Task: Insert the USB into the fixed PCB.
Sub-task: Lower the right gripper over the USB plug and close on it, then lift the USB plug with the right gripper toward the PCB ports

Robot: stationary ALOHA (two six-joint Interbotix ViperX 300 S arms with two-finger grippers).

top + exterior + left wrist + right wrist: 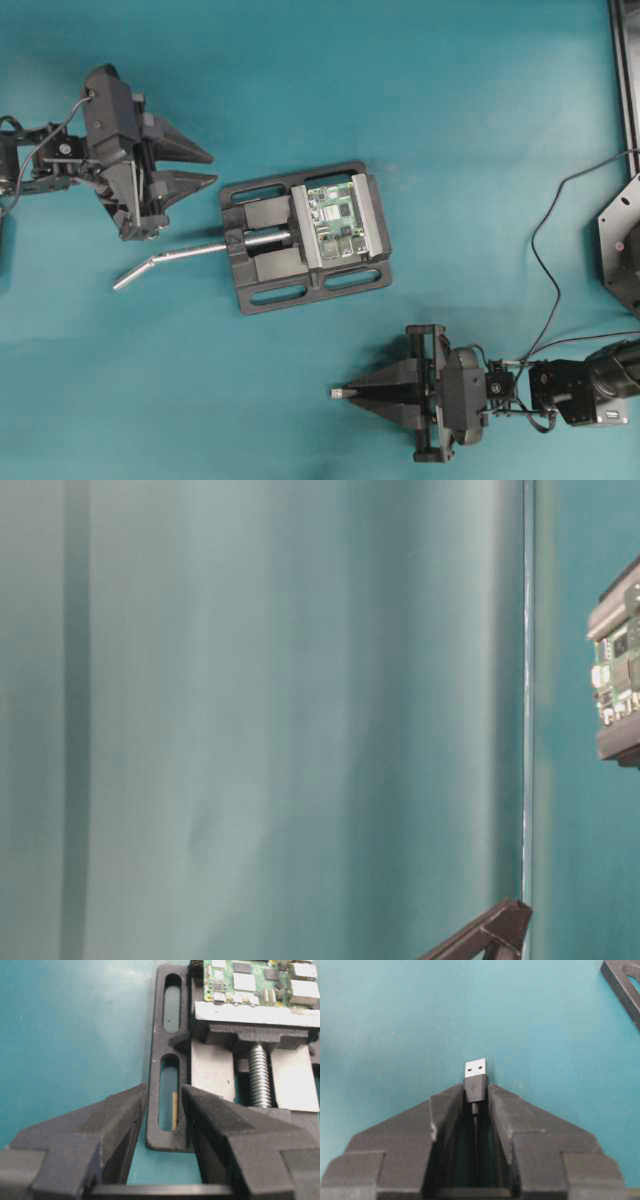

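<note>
The circuit board is clamped face-up in a black vise near the middle of the worktop, so it cannot shift during insertion. The right hand grips the USB plug by its black body, metal tip projecting forward, toward the near right edge, well apart from the board. The left hand is released, empty, beside the vise handle.

one sign noted: a faint usb trident symbol moulded on the black housing of the usb, seen in the right wrist view. markings on the fixed pcb are too small to read.
</note>
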